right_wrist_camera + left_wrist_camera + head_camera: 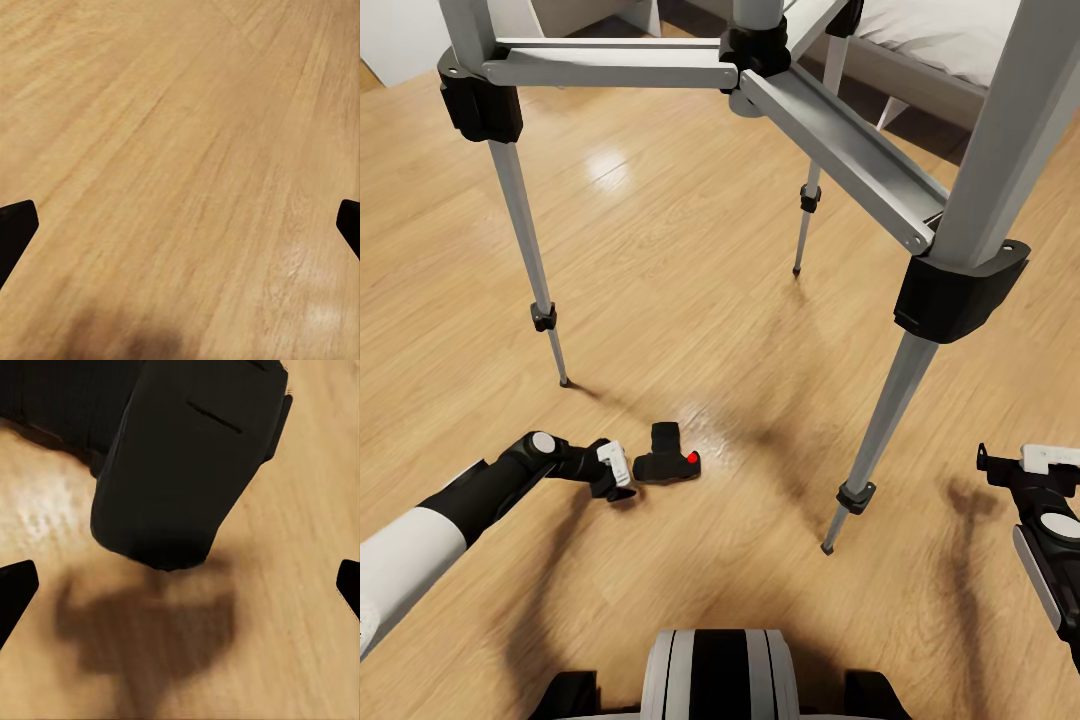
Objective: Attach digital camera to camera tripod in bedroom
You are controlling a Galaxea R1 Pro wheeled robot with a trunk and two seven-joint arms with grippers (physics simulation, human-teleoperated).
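Light wood plank floor (660, 250), low grey bed with white mattress (950, 40) at far right. Silver-legged camera tripod (760, 60) straddles floor. Small black digital camera (668, 460) lies between near legs, just beside left gripper (618, 478); fingers (15, 592) spread wide, arm low, reaching inward. Right gripper (1000, 462) well apart, open, above bare floor

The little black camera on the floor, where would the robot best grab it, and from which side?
Probably across the boxy body of the digital camera, coming down from above with the left gripper just beside it. The camera lies low on the wood floor, so only its flat sides offer a hold. The left wrist view shows it ahead of the open fingers, not yet between them.
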